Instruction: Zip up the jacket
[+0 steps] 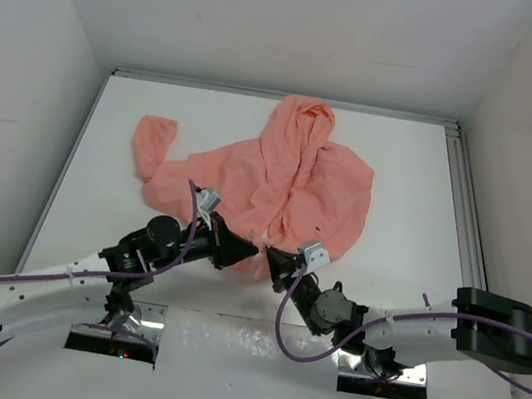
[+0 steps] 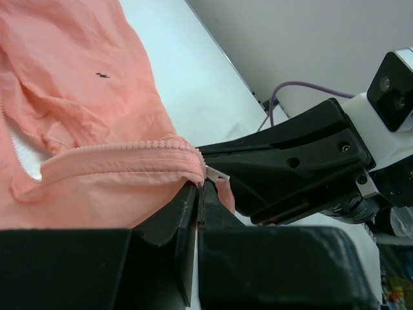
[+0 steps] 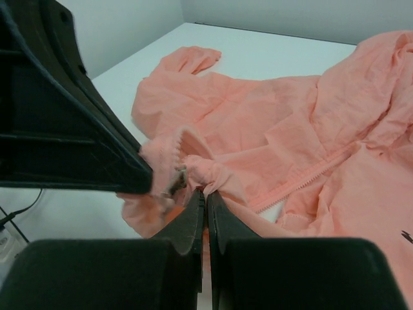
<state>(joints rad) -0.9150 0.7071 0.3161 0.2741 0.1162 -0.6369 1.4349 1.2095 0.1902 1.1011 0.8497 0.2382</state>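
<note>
Jaws of both arms meet at the near hem of the jacket (image 1: 295, 179), which lies spread on the table (image 1: 410, 182), hood at the far side. Left wrist view: left jaws pinched closed on the hem beside the zipper (image 2: 129, 155). Right wrist view: right jaws clamped tight on a fabric fold by the zipper's end.
</note>
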